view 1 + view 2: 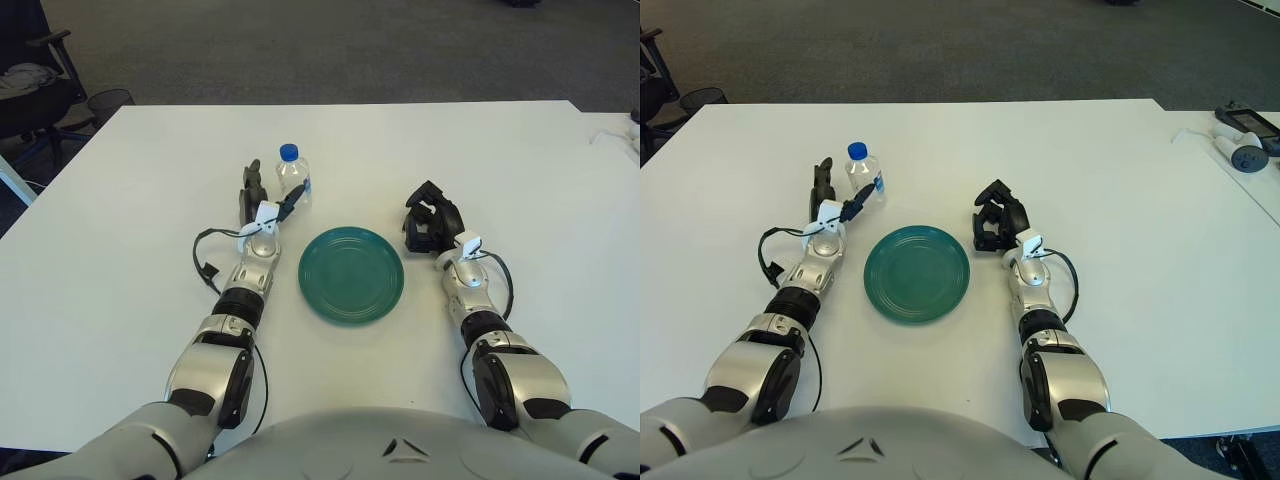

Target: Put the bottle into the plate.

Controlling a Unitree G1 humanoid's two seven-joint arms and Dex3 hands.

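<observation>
A small clear water bottle (293, 178) with a blue cap stands upright on the white table (420, 150), behind and left of the green plate (351, 274). The plate holds nothing. My left hand (270, 192) lies just left of the bottle with its fingers spread; one finger (290, 203) reaches the bottle's lower part, and the others (251, 183) point away from me and stand apart from it. My right hand (428, 222) shows just right of the plate, its fingers curled, holding nothing.
A second white table at the far right carries a few small devices (1240, 150). An office chair (35, 85) stands off the table's far left corner. Cables (203, 262) loop beside both wrists.
</observation>
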